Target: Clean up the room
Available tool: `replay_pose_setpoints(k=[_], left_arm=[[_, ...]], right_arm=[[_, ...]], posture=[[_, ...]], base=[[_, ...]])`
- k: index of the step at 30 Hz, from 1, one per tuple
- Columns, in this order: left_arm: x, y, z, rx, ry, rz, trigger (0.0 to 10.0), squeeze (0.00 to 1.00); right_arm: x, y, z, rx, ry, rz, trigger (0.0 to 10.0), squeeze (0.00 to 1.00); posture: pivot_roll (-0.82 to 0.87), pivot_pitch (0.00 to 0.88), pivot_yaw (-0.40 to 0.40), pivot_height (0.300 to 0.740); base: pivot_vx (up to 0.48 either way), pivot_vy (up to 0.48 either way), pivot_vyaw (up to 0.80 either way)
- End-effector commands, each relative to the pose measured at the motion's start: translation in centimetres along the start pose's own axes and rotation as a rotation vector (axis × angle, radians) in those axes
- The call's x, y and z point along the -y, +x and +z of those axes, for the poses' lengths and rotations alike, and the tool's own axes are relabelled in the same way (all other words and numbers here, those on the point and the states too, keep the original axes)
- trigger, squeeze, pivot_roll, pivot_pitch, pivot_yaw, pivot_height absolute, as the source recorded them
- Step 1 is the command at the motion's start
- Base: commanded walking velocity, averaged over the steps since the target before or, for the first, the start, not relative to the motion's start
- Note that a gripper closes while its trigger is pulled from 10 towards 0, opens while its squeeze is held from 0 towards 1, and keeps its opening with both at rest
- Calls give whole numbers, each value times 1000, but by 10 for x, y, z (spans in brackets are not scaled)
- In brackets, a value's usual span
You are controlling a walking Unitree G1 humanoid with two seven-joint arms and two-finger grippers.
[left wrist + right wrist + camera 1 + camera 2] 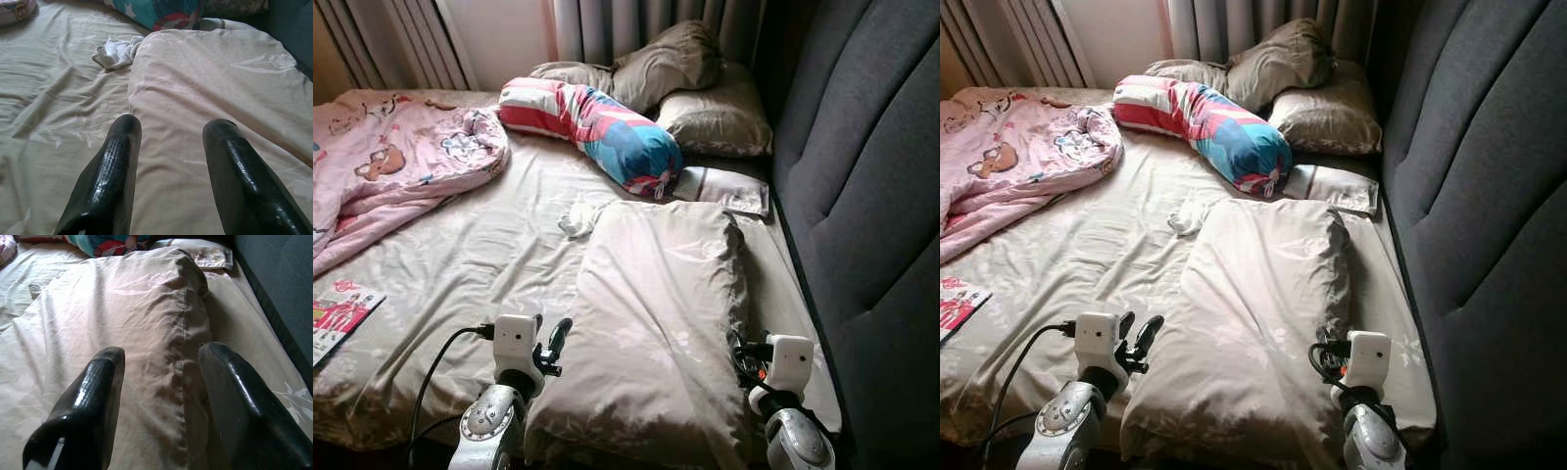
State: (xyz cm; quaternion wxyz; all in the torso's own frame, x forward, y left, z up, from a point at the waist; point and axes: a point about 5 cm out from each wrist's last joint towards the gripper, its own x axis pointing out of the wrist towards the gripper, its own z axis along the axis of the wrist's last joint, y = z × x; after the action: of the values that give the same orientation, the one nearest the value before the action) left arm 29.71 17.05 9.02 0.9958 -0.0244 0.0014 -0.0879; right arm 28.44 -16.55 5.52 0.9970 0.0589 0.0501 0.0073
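Both tools, the left tool (556,338) and the right tool (156,382), stand wide apart at the beige pillow (656,323) on the bed (460,264). Likely step: grasping it; next, close on its edges.

Bed (489,264) bearing a large beige pillow (656,323), striped bolster (597,122), pink quilt (391,157), small white cloth (578,220), magazine (337,318), and stacked pillows (690,88) by the headboard.
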Motion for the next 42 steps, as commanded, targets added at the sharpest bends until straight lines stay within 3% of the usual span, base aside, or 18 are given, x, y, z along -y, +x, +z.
replay_pose_setpoints(k=[1, 18, 31, 32, 33, 34, 35, 42], left_arm=[[1, -1, -5, -25, 4, 0, 10000, 0], [1, 1, -4, -21, 6, -2, 10000, 0], [0, 17, -5, -79, -29, -45, 10000, 0], [0, 18, -4, -80, -31, -44, 10000, 0], [-2, 22, -4, -84, -4, -27, 10000, 925], [-3, 23, -4, -86, 5, -20, 10000, 925], [-4, 26, -4, -97, -13, -7, 10000, 1000], [-6, 43, 0, -113, -94, 0, 10000, 1000]], right_arm=[[0, -1, -4, -17, 3, -6, 10000, 0], [-3, 1, -4, -19, 2, 7, 10000, 0], [2, 14, -4, -72, 11, -19, 10000, 0], [1, 15, -4, -76, 16, -13, 10000, 51], [1, 17, -5, -92, 21, -4, 10000, 1000], [1, 18, -5, -93, 26, 0, 10000, 1000], [2, 21, -5, -105, 38, 2, 10000, 1000], [1, 33, -2, -153, 56, 18, 10000, 1000]], posture=[[-107, 195, 19, 646], [-105, 194, 15, 646], [-99, 207, 14, 646], [-98, 210, 15, 646], [-98, 215, 15, 646], [-97, 217, 15, 646], [-94, 226, 17, 646], [-93, 272, 20, 646]], base=[[304, 0, 0], [332, 0, 0], [0, 0, 0], [0, 0, 0], [0, 0, 0], [0, 0, 0], [0, 0, 0], [0, 0, 0]])
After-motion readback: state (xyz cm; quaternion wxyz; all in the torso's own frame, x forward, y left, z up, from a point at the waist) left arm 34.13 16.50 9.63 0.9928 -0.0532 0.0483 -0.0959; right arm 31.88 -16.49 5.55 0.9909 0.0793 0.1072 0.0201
